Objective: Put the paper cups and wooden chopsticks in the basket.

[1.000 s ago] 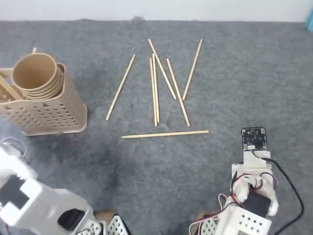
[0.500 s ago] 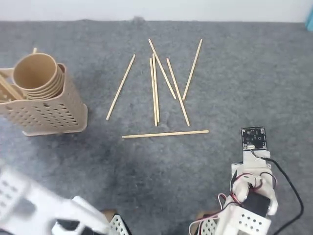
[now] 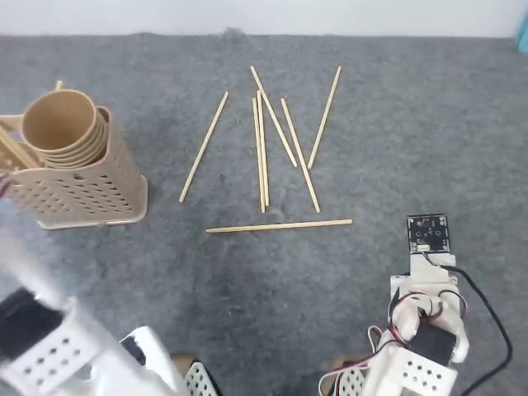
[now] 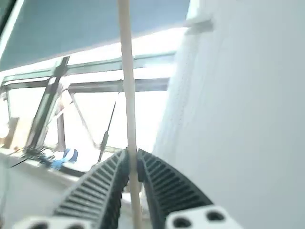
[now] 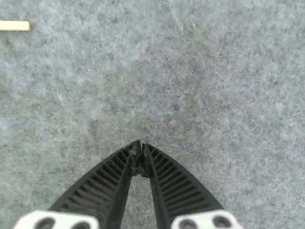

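Left arm [image 3: 41,346] in new pose; chopstick [image 4: 127,119] between fingers [image 4: 102,183]

Reads as rough matt felt on table [image 3: 429,124], smooth bare wood on chopsticks [image 3: 262,157], matt paper on cups [image 3: 59,120], perforated matt plastic on basket [image 3: 82,196], ribbed black plastic on right gripper [image 5: 139,160]

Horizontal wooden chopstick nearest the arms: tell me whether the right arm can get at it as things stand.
Probably yes. The horizontal wooden chopstick lies alone on bare grey carpet, its end ahead of the shut, empty right gripper; nothing lies between. The gripper must open first.
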